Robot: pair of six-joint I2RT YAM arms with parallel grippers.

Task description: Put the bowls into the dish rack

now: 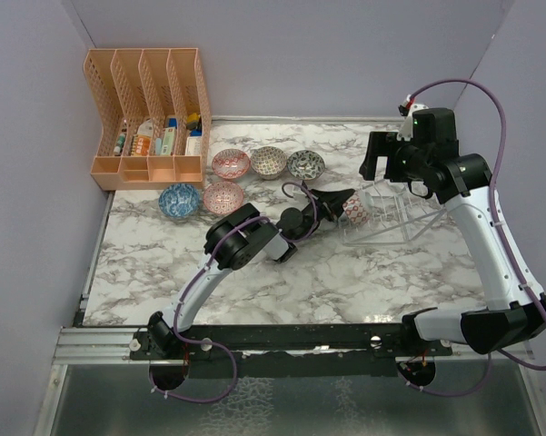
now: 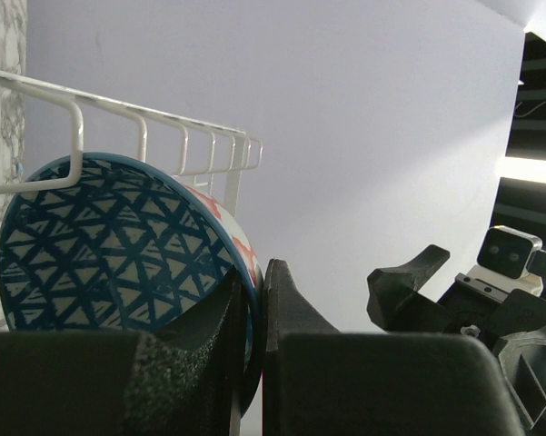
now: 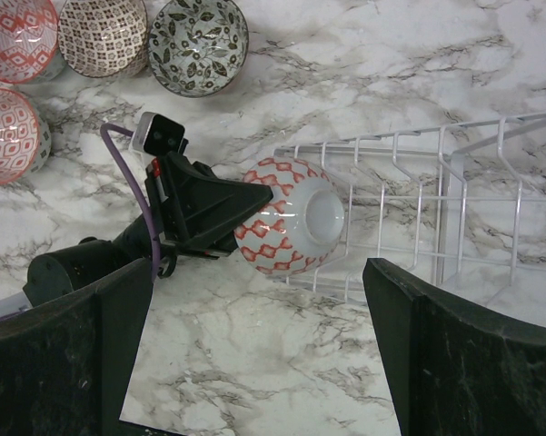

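At the rack [image 3: 443, 200] edge, my left gripper [image 2: 259, 309] clamped 1 bowl [image 3: 291, 216] by its rim, and the right gripper [image 3: 256, 272] hung above with its fingers apart. Next, I judged: seat the bowl between prongs, then release.

This is a robotics lab booth, not a kitchen. A marble-print table [image 1: 345, 282] is boxed in on three sides by plain lilac panels [image 1: 300, 54]. At the table's near edge, a left arm [image 1: 241, 238] and a right arm [image 1: 486, 241] are bolted to a metal rail [image 1: 91, 341], and a purple cable [image 1: 505, 123] loops above the table.

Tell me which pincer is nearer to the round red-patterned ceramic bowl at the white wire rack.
Left. The left pincer grips the red-patterned bowl by its rim; the right pincer hangs open above it, apart.
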